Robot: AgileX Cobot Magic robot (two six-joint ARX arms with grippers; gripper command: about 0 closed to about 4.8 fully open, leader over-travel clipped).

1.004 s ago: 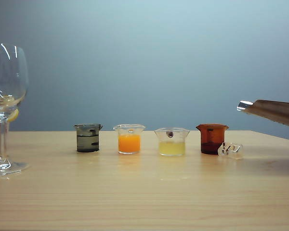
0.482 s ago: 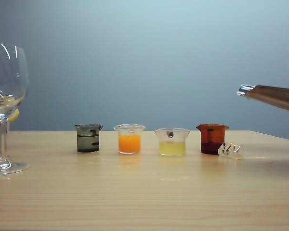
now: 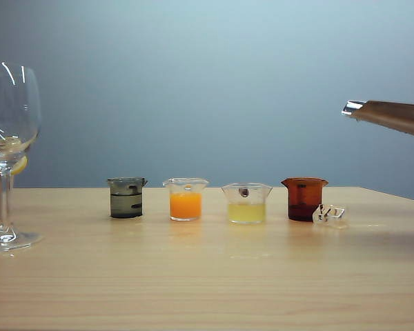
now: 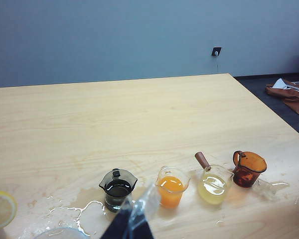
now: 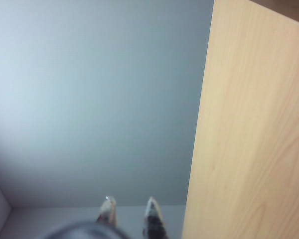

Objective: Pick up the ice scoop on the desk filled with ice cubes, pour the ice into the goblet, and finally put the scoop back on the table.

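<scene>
The ice scoop [image 3: 390, 116] hangs in the air at the exterior view's right edge. Its silver tip points left and a little up, well above the desk [image 3: 207, 276]; what it holds is hidden. My right gripper [image 5: 131, 211] is outside that view. In its wrist view its fingertips [image 5: 153, 215] frame a blurred dark shape, and the scoop stays up, so it is shut on the scoop. A few ice cubes [image 3: 330, 215] lie by the brown beaker [image 3: 304, 198]. The goblet [image 3: 10, 138] stands at far left. My left gripper [image 4: 132, 221] is held high above the desk, shut, holding nothing.
Four small beakers stand in a row: dark [image 3: 126, 197], orange [image 3: 185, 199], yellow [image 3: 246, 203] and brown. Spilled water [image 4: 84, 211] and a lemon slice [image 4: 0, 209] lie near the goblet's side. Loose ice cubes [image 4: 271, 186] lie beside the brown beaker [image 4: 248, 168].
The scoop has risen a little at the right edge of the exterior view, its tip staying at about the same place sideways. Nothing on the desk has moved.
</scene>
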